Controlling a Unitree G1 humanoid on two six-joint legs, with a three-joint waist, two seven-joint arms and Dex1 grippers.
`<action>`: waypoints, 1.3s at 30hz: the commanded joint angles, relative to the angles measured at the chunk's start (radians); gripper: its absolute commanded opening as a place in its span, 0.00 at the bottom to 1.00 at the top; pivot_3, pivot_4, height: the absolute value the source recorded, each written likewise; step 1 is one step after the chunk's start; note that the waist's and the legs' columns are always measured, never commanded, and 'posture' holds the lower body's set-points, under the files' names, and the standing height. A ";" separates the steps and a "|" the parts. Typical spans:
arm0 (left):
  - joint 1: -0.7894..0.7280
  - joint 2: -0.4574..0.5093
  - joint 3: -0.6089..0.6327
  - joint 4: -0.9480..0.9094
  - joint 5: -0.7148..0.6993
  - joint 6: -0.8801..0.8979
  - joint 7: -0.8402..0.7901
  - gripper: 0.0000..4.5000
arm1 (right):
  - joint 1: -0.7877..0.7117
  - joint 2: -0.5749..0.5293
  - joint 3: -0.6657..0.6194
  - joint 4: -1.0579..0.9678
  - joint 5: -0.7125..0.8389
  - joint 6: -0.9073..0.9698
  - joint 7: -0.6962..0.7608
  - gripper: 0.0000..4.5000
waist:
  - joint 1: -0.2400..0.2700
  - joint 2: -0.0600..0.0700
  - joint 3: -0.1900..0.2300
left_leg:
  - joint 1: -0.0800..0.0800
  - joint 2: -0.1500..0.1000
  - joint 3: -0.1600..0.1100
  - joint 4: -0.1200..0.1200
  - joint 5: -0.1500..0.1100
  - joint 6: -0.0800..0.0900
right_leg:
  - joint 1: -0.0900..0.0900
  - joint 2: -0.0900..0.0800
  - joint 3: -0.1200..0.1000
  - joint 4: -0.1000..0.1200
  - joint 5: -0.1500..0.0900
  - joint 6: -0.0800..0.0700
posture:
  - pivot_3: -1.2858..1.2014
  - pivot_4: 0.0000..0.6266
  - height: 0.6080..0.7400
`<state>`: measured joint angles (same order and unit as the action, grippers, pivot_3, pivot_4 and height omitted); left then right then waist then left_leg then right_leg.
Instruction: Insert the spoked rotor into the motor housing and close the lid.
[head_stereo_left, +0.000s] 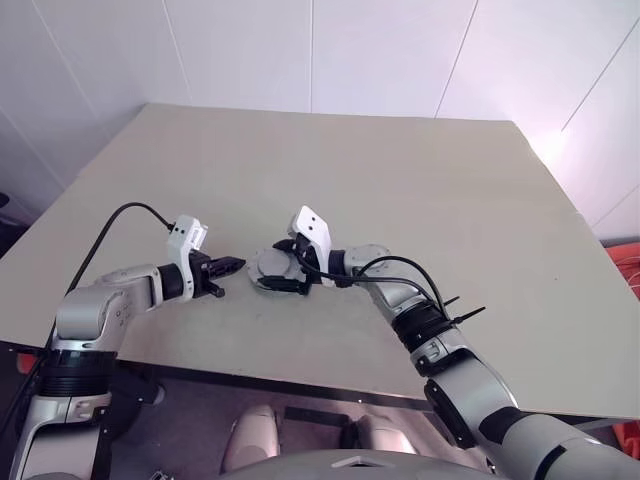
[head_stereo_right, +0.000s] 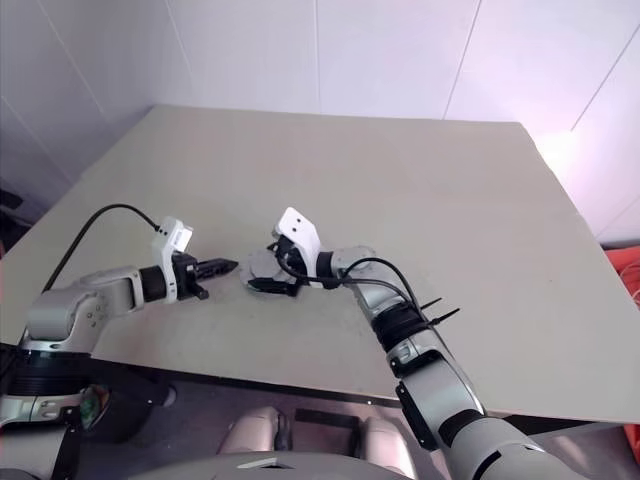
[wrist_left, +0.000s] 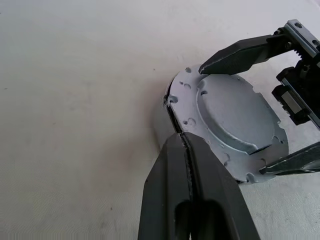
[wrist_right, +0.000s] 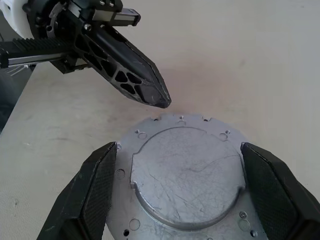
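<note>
Your right gripper (wrist_right: 177, 165) holds its jaws wide apart, one on each side of the grey round lid (wrist_right: 186, 175), which lies flat on the counter (head_stereo_left: 400, 180) well back from its front edge. Your left gripper (wrist_left: 186, 150), jaws pressed together, points at the lid's rim, just beside it.

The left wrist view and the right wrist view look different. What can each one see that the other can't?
Only the left wrist view shows the disc's side edge and the right fingers from outside, spread on either side of it. Only the right wrist view shows the white body of the left gripper. Both show the grey metal disc lying on the table, the left fingers shut beside it, and the right fingers open.
</note>
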<state>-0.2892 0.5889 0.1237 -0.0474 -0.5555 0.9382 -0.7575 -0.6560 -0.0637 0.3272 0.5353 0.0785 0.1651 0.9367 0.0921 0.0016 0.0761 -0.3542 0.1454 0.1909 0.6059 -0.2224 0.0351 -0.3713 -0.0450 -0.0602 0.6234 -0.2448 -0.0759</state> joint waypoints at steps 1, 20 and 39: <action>-0.001 0.020 0.017 -0.040 -0.020 0.002 -0.009 0.00 | -0.003 0.005 0.001 -0.019 -0.006 -0.028 0.000 0.99 | 0.000 0.000 0.000 | 0.000 0.000 0.000 0.000 0.000 0.000 | 0.000 0.000 0.000 0.000 0.000 0.000 | 0.52 0.00 1.00; 0.083 0.124 0.022 -0.031 -0.005 -0.027 -0.041 0.00 | -0.023 0.028 -0.009 0.048 -0.041 -0.097 -0.040 0.69 | -0.009 0.000 0.000 | 0.004 0.000 0.000 0.000 0.000 0.000 | 0.002 0.000 0.000 0.000 0.000 0.000 | 0.52 0.00 1.00; 0.068 0.112 0.022 -0.043 -0.017 -0.022 -0.030 0.00 | -0.021 0.044 0.012 0.167 -0.104 -0.175 -0.075 0.69 | -0.024 0.000 0.000 | 0.007 0.000 0.000 -0.001 0.000 -0.001 | 0.004 0.000 0.000 0.001 0.000 0.000 | 0.52 0.00 1.00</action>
<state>-0.2001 0.6976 0.1267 -0.0552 -0.5644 0.9244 -0.7907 -0.6705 -0.0164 0.3297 0.6679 -0.0002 -0.0113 0.8704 0.0679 0.0016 0.0760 -0.3471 0.1459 0.1909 0.6048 -0.2221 0.0345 -0.3670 -0.0449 -0.0601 0.6246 -0.2447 -0.0761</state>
